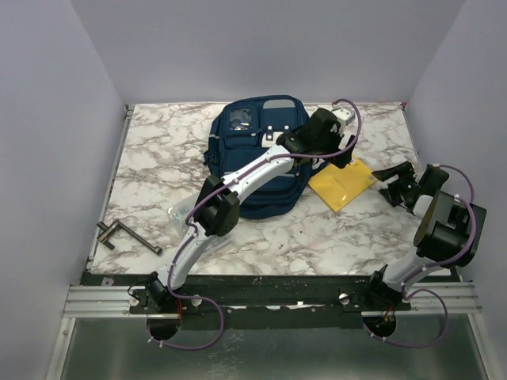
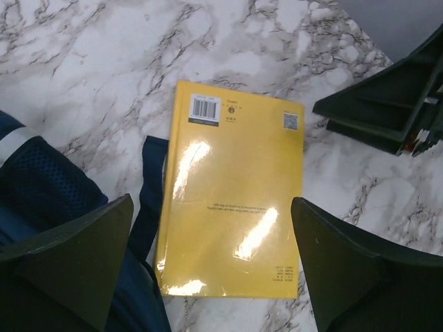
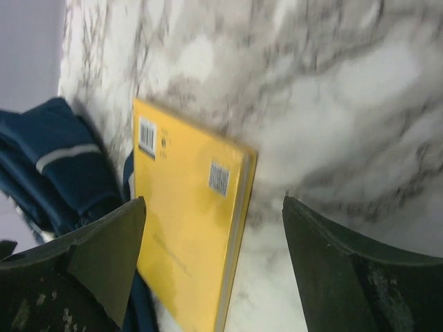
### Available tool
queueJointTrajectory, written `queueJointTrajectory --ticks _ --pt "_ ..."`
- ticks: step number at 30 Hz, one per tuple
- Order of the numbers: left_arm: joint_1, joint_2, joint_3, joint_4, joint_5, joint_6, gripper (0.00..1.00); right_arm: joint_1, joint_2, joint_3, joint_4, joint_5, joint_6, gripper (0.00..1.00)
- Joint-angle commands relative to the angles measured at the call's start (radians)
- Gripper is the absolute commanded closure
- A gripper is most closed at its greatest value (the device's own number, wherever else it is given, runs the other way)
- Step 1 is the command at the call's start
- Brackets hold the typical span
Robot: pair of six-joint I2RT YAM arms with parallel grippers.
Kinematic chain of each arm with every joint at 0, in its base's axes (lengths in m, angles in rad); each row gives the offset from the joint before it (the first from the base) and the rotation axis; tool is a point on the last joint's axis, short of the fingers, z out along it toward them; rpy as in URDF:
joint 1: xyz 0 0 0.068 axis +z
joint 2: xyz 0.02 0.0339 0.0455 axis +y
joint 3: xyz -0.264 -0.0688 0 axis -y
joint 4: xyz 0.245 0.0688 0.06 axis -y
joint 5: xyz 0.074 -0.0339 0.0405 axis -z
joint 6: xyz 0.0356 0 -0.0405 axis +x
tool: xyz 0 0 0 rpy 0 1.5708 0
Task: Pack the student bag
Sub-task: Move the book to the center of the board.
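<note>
The navy student bag (image 1: pixel 252 150) lies flat at the back middle of the table; its edge shows in the left wrist view (image 2: pixel 41 194) and in the right wrist view (image 3: pixel 62 159). A yellow book (image 1: pixel 342 182) lies flat on the marble just right of the bag, back cover up; it also shows in the left wrist view (image 2: pixel 232 190) and in the right wrist view (image 3: pixel 187 228). My left gripper (image 1: pixel 337 154) hangs open above the book's far end. My right gripper (image 1: pixel 396 180) is open and empty to the right of the book (image 3: pixel 214 263).
A small white box (image 1: pixel 342 119) sits on the left wrist at the back. A dark metal tool (image 1: pixel 119 234) lies at the table's left front. A clear plastic piece (image 1: pixel 181 212) lies by the left arm's elbow. The right gripper's fingers (image 2: pixel 387 111) show in the left wrist view.
</note>
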Motion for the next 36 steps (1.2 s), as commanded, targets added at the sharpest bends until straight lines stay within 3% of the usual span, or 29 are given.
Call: queueJointTrajectory --ticks 1,8,11,19,25,36 --pt "0.027 -0.016 -0.076 0.138 -0.035 -0.127 0.02 0.001 0.085 0.154 -0.061 0.14 -0.105 0.16" --pt "0.029 -0.095 -0.15 0.133 0.075 -0.13 0.03 0.098 0.355 0.478 -0.179 0.041 -0.208 0.19" --pt "0.028 -0.099 -0.187 0.117 0.171 -0.106 0.03 0.155 0.382 0.522 -0.259 0.042 -0.236 0.23" --pt "0.002 -0.058 -0.207 -0.127 0.19 -0.098 0.07 0.172 0.234 0.321 -0.362 0.027 -0.216 0.36" --pt "-0.016 -0.204 -0.364 -0.145 0.175 -0.173 0.07 0.182 0.073 0.172 -0.364 0.005 -0.187 0.38" --pt "-0.055 -0.466 -0.591 -0.155 0.102 -0.144 0.05 0.206 -0.157 0.027 -0.268 -0.205 -0.016 0.39"
